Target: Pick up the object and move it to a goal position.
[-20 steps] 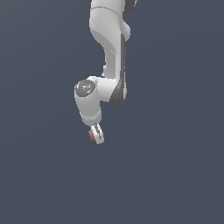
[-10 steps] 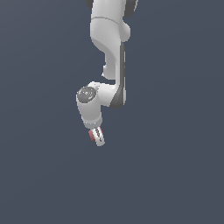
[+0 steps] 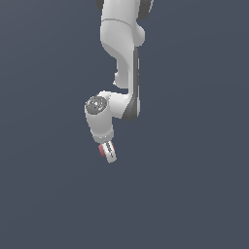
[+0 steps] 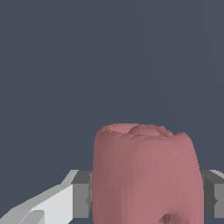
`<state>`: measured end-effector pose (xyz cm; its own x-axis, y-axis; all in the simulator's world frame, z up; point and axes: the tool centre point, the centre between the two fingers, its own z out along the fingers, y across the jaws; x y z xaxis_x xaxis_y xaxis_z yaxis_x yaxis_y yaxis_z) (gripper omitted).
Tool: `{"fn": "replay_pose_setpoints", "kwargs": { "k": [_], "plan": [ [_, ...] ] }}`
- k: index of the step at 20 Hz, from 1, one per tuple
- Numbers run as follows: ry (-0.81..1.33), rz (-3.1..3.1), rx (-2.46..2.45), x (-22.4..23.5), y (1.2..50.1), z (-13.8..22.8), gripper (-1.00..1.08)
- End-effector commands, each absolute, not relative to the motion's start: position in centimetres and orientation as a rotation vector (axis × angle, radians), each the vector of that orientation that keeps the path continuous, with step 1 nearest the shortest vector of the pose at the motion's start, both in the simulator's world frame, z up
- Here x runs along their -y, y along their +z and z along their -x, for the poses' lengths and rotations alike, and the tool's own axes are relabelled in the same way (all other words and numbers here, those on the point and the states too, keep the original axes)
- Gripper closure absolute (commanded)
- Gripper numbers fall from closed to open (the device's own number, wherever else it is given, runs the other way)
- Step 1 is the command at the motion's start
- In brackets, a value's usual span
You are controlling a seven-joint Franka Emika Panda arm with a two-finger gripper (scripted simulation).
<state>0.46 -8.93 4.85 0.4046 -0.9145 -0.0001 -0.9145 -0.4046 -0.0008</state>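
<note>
With the gripper (image 3: 110, 156) clamped on the dull-red object (image 4: 146, 175), which sits between the fingers (image 4: 81, 194) still resting on the ground, you should carry it smoothly toward the goal, which neither view shows, avoiding jerks and holding the squeeze constant so the rounded, lumpy piece cannot slip.

Object (image 4: 148, 175) being held between the fingers (image 4: 81, 194), gripper (image 3: 107, 151) hanging below the arm (image 3: 121, 58), tilted.
</note>
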Motion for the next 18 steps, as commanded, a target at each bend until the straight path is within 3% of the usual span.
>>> {"fn": "replay_pose_setpoints", "kwargs": {
  "k": [1, 9, 18],
  "plan": [
    [-0.001, 2.632, -1.714, 8.8, 4.9, -0.5, 1.08],
    [-0.001, 2.632, -1.714, 5.5, 6.1, -1.6, 1.08],
    [-0.002, 2.633, -1.715, -2.7, 9.2, -4.4, 1.08]
  ]
}}
